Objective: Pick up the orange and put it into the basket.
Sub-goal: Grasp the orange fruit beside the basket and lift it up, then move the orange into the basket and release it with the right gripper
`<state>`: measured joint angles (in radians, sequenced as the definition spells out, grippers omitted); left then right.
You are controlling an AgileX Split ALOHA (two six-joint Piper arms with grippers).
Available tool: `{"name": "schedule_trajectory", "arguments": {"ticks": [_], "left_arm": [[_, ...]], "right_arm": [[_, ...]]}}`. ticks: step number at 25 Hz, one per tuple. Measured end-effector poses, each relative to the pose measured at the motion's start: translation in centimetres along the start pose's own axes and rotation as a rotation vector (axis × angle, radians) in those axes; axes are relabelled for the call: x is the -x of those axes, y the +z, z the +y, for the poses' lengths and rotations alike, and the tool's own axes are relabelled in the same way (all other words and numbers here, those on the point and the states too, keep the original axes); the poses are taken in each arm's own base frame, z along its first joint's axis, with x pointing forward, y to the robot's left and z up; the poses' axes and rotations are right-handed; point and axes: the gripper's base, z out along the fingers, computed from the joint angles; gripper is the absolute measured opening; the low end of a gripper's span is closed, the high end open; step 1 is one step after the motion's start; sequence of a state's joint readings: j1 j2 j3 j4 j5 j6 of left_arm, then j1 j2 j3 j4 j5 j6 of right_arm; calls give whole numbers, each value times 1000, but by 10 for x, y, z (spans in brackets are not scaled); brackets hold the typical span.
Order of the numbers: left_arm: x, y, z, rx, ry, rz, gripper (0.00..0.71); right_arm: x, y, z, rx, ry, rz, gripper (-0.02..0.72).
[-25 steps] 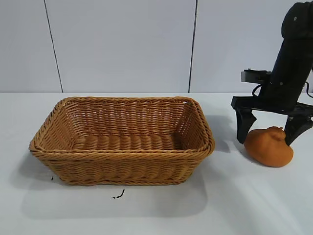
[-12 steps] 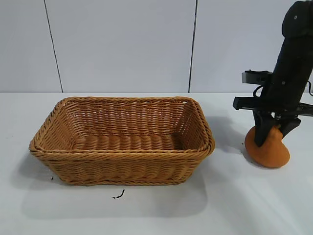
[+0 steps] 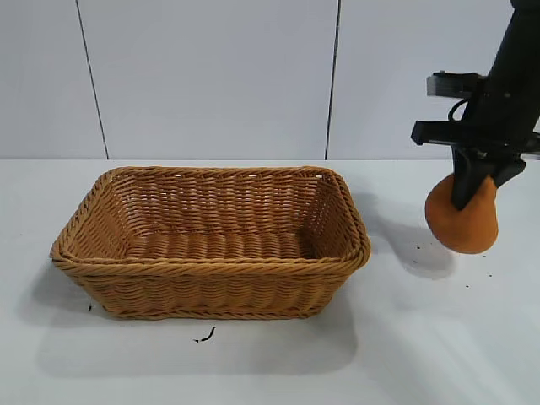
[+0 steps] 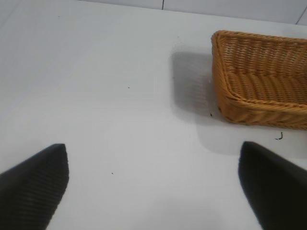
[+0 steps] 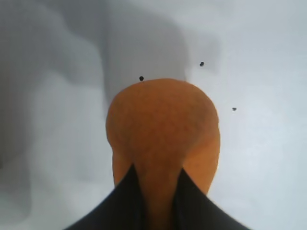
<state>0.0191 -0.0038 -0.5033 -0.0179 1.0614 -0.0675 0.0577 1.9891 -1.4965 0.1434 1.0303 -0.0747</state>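
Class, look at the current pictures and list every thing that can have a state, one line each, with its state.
Orange: pinched at its top, hanging clear above the table.
Right tool: shut on the orange, pointing down, to the right of the basket.
Wicker basket: upright on the table, nothing inside.
Left tool: open, holding nothing, over bare table.

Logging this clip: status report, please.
Right gripper shut on the orange, clear of the table. Left gripper open, parked. Basket empty, path unobstructed.

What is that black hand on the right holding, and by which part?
The right hand holds the orange, pinched by its top, hanging clear of the table. The left hand is open, holding nothing.
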Motion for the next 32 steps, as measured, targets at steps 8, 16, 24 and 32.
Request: {"name": "schedule_trajectory", "arguments": {"ticks": [8, 16, 24, 32], "left_arm": [[0, 0, 0, 0, 0, 0, 692], [0, 0, 0, 0, 0, 0, 692], [0, 0, 0, 0, 0, 0, 692], [0, 0, 0, 0, 0, 0, 692]], "right_arm": [[-4, -58, 7, 2, -19, -117, 68], [18, -108, 15, 13, -41, -257, 68], [18, -109, 59, 60, -139, -270, 68], [6, -81, 152, 132, -329, -258, 68]]}}
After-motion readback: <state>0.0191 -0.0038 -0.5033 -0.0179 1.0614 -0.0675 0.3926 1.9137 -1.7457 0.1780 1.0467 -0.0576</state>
